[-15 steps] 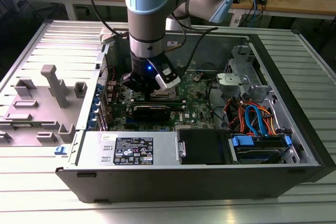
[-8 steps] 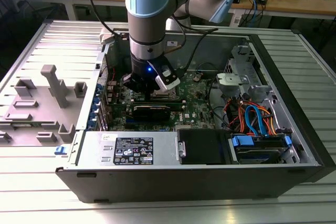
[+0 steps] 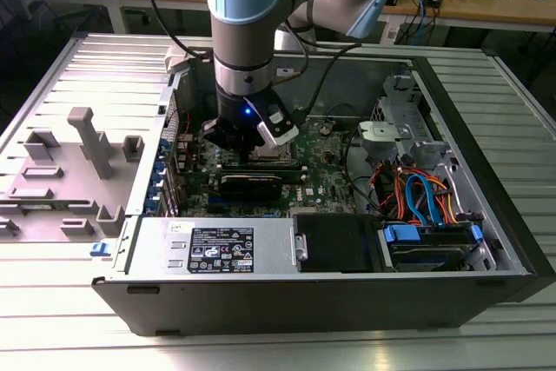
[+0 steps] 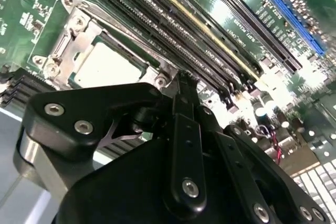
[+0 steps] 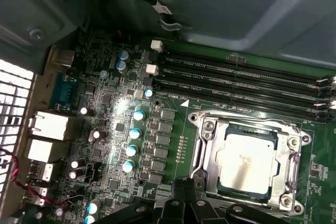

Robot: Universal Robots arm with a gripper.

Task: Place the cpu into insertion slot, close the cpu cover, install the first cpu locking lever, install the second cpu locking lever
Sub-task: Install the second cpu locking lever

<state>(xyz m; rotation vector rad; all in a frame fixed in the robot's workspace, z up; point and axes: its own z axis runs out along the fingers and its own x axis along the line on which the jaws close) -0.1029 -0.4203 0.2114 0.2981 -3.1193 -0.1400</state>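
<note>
Cpu [image 5: 247, 163] seated in insertion slot [image 5: 202, 153], cpu cover [image 5: 287, 153] apparently down over it. Gripper [image 4: 185, 85] just beside the socket, fingers pressed together, empty.

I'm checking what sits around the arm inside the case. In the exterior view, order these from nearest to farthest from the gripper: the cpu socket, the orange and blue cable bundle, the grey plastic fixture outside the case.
1. The insertion slot: directly under the gripper.
2. The cable bundle: toward the exterior view's right, inside the case.
3. The grey plastic fixture: toward the exterior view's left, outside the case; close to the bundle's range.
</note>
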